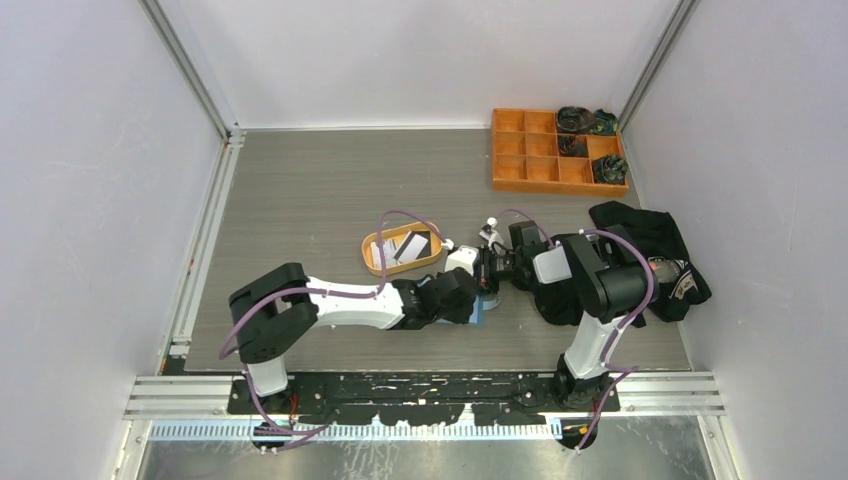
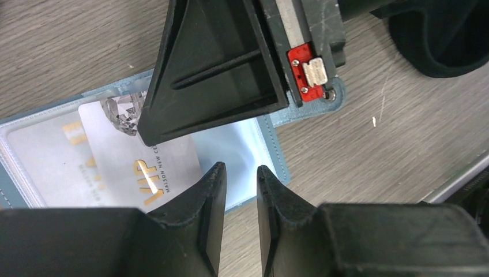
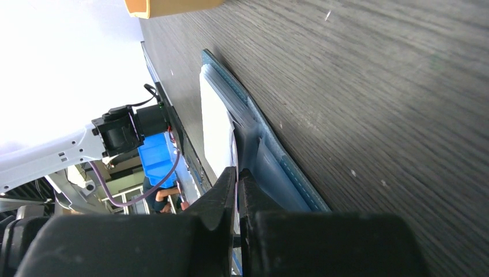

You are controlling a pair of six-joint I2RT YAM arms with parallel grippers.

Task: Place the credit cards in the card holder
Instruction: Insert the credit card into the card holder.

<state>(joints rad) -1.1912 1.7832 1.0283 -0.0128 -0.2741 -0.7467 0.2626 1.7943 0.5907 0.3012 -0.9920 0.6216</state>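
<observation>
Left wrist view, nearest first: the left gripper [image 2: 239,173] hangs over the near edge of the card holder [image 2: 228,147], its jaws a little apart with nothing between them. The blue holder lies open on the table [image 2: 69,46], and a pale credit card [image 2: 115,161] sits in its clear pocket. The right gripper [image 2: 144,130] is clenched, its tip down on that card at the pocket; whether it pinches the pocket leaf I cannot tell. Farther back, an orange oval tray [image 1: 372,258] holds more credit cards [image 1: 410,245]. Farthest, at the back right, lies a black cloth.
</observation>
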